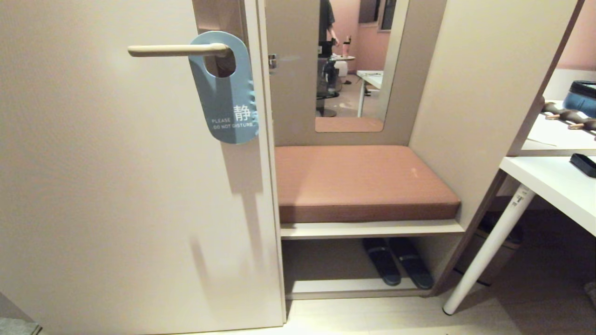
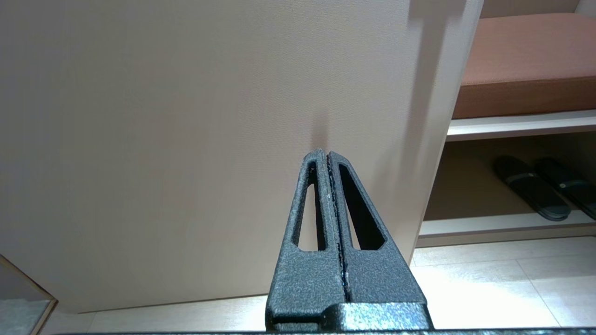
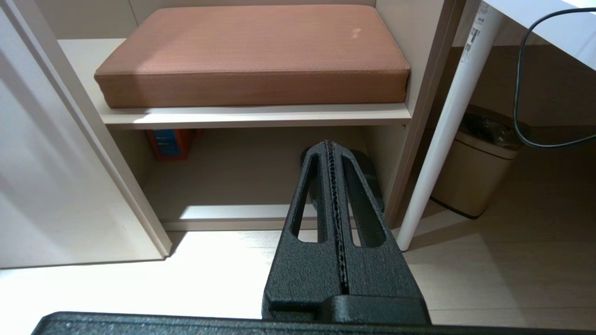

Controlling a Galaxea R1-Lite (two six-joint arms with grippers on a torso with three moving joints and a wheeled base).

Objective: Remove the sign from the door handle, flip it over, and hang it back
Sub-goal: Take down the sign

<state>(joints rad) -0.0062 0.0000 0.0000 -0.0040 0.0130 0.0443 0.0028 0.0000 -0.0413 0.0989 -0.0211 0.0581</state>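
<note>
Straight ahead, we see the flat blue oblong "do not disturb" sign hanging by its hole on the slim cream lever door handle. Our left end effector and right end effector are low down, both closed and empty.

The blue sign hangs on the door handle, its lower half flat against the door with open air in front. The lever's free end points away from the door edge, nothing beside it. Just past the door edge stands a bench alcove with a brown cushion and slippers below; a white desk and its leg crowd the far side. Floor lies bare below both closed grippers.
</note>
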